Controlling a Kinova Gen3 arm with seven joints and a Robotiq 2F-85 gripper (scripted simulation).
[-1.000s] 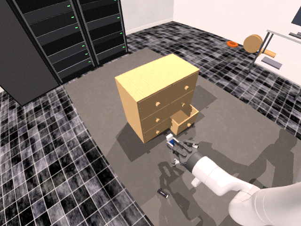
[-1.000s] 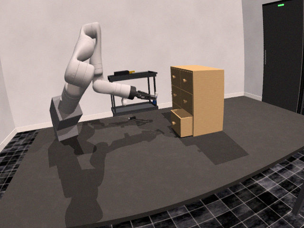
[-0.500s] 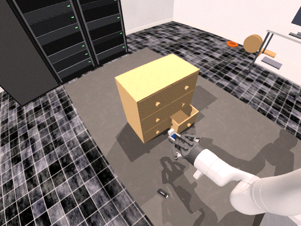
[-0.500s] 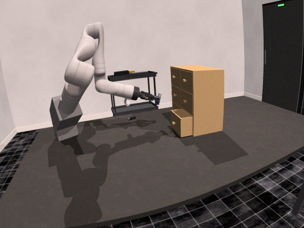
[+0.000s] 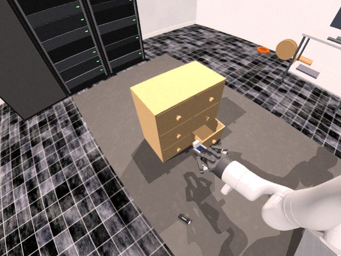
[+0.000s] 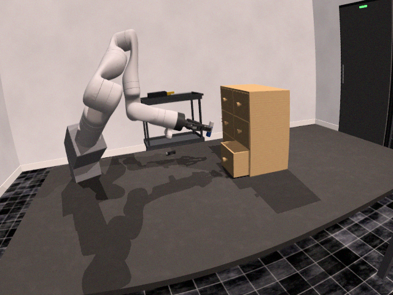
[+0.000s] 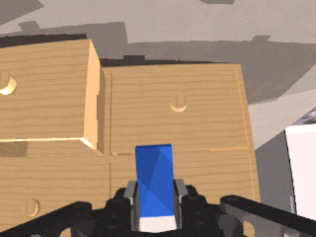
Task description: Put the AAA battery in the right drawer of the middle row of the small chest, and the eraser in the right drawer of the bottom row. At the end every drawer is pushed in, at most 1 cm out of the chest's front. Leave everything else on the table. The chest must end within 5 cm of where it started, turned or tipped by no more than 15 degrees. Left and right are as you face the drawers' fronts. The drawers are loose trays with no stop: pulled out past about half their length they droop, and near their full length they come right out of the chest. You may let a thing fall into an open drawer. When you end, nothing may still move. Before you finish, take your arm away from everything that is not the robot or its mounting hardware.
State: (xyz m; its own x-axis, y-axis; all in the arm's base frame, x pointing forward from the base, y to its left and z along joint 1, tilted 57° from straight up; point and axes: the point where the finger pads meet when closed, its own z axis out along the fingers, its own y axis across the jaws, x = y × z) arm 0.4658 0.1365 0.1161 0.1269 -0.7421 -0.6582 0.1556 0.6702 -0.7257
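Note:
My gripper (image 5: 197, 149) (image 6: 208, 128) (image 7: 156, 194) is shut on the eraser (image 5: 199, 148) (image 6: 208, 134) (image 7: 155, 178), blue with a white end. It holds the eraser in the air in front of the chest (image 5: 176, 88) (image 6: 269, 133), clear of the open drawer's side towards the left column. The right drawer of the bottom row (image 5: 218, 137) (image 6: 241, 163) (image 7: 39, 99) stands well out, level; the part of its inside that shows is empty. The right drawer of the middle row (image 6: 242, 134) looks pushed in. The AAA battery (image 5: 184, 218) (image 6: 171, 153), black, lies on the table away from the chest.
The other drawers look pushed in. The chest stands upright on the grey table (image 5: 110, 110) (image 6: 190, 238). The open drawer's near side wall (image 7: 93, 99) and knob (image 7: 7, 85) stick out beside the bottom left drawer front (image 7: 143, 114). The arm reaches in from the chest's front.

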